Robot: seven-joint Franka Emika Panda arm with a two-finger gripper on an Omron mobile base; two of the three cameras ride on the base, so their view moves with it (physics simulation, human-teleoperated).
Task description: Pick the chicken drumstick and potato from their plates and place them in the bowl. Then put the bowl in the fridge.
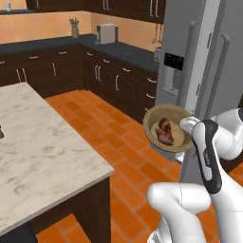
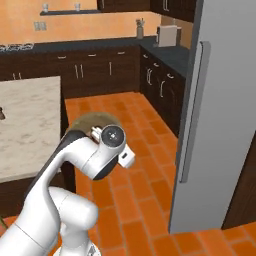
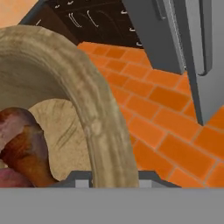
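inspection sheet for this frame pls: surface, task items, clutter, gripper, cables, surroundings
Surface: marble island counter, left of the arm; orange tile floor.
Job's things: bowl held up off the counter, tilted, near the fridge; two reddish-brown food pieces inside, which is which unclear. Fridge's right door looks partly open.
Clutter: small dark object on the island, cut off.
Grippers: gripper shut on the bowl's rim.
Cables: nothing seen.
Surroundings: dark cabinets, back counter with utensil holder and a white appliance.

Orange tiled floor (image 1: 118, 142) under fridge (image 1: 190, 71)
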